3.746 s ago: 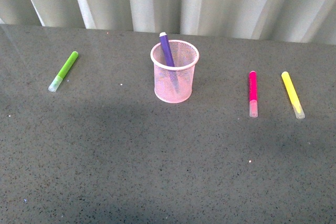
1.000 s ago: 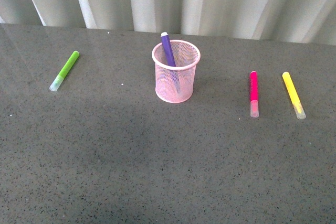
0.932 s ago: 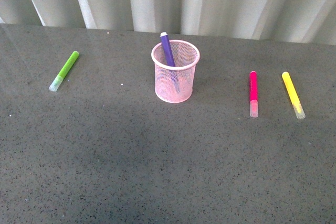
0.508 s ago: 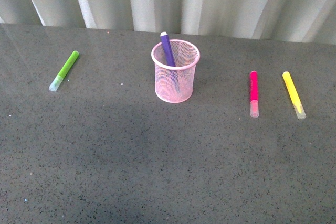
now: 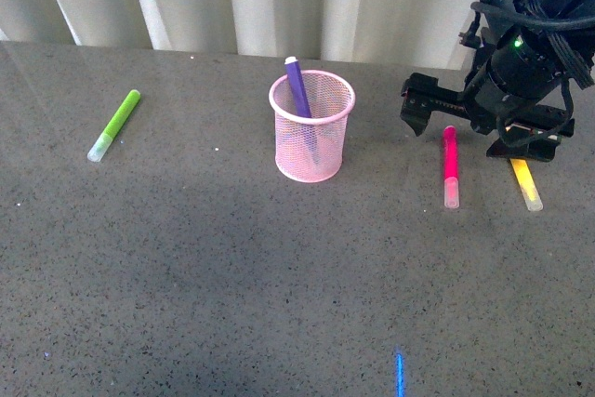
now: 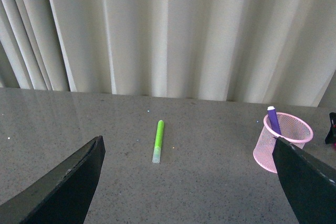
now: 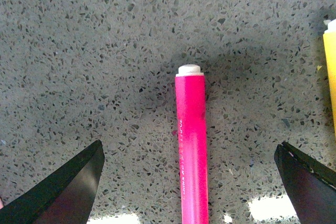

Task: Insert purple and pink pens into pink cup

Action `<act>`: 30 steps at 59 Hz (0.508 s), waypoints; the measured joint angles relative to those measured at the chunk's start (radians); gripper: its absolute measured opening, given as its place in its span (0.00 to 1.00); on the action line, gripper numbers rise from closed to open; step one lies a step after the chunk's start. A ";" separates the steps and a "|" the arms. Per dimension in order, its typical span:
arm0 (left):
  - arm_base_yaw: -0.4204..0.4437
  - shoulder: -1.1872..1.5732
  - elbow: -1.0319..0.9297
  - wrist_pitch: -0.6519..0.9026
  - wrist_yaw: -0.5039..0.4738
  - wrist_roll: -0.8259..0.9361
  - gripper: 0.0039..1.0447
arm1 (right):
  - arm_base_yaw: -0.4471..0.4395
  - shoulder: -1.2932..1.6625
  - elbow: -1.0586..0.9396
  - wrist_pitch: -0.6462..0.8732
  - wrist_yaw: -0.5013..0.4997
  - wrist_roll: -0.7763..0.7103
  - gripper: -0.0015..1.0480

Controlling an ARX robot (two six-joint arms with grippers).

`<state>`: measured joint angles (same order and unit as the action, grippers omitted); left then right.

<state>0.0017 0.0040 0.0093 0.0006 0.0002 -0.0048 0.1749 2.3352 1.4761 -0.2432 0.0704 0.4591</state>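
Note:
The pink cup [image 5: 312,132] stands upright mid-table with the purple pen [image 5: 297,90] leaning inside it, tip above the rim. The pink pen [image 5: 451,166] lies flat to the cup's right, clear cap toward me. My right gripper [image 5: 465,135] hangs open just over the pen's far end. In the right wrist view the pink pen [image 7: 191,145] lies between the spread fingers of the right gripper [image 7: 189,146], which are not touching it. My left gripper [image 6: 186,141] is open and empty, facing the curtain and the green marker from a distance, with the cup off to the right.
A yellow marker [image 5: 527,183] lies just right of the pink pen, partly under the right arm, and shows at the edge of the right wrist view [image 7: 331,66]. A lime-green marker [image 5: 113,125] lies far left, also seen by the left wrist [image 6: 158,140]. Curtains back the table.
My right arm has come into the front view from the upper right and dropped over the pink pen. The pens and the cup have not moved.

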 joint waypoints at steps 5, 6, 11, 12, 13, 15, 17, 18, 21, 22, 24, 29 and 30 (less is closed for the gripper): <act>0.000 0.000 0.000 0.000 0.000 0.000 0.94 | -0.005 0.000 0.000 0.014 -0.008 0.002 0.93; 0.000 0.000 0.000 0.000 0.000 0.000 0.94 | -0.007 0.001 0.000 0.019 -0.008 0.002 0.93; 0.000 0.000 0.000 0.000 0.000 0.000 0.94 | -0.011 0.011 0.000 0.028 -0.022 0.007 0.93; 0.000 0.000 0.000 0.000 0.000 0.000 0.94 | -0.011 0.014 0.000 0.029 -0.022 0.008 0.93; 0.000 0.000 0.000 0.000 0.000 0.000 0.94 | -0.011 0.016 0.000 0.030 -0.021 0.009 0.93; 0.000 0.000 0.000 0.000 0.000 0.000 0.94 | -0.012 0.023 0.000 0.034 -0.019 0.009 0.93; 0.000 0.000 0.000 0.000 0.000 0.000 0.94 | -0.014 0.033 0.000 0.047 -0.022 0.010 0.93; 0.000 0.000 0.000 0.000 0.000 0.000 0.94 | -0.015 0.037 0.000 0.050 -0.023 0.010 0.93; 0.000 0.000 0.000 0.000 0.000 0.000 0.94 | -0.017 0.041 0.000 0.056 -0.022 0.010 0.93; 0.000 0.000 0.000 0.000 0.000 0.000 0.94 | -0.018 0.041 0.000 0.061 -0.024 0.010 0.93; 0.000 0.000 0.000 0.000 0.000 0.000 0.94 | -0.018 0.041 0.000 0.071 -0.026 0.010 0.93; 0.000 0.000 0.000 0.000 0.000 0.000 0.94 | -0.018 0.043 0.000 0.085 -0.024 0.010 0.93; 0.000 0.000 0.000 0.000 0.000 0.000 0.94 | -0.018 0.044 0.000 0.086 -0.023 0.010 0.91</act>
<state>0.0017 0.0040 0.0093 0.0006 0.0002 -0.0048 0.1566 2.3791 1.4761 -0.1570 0.0475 0.4690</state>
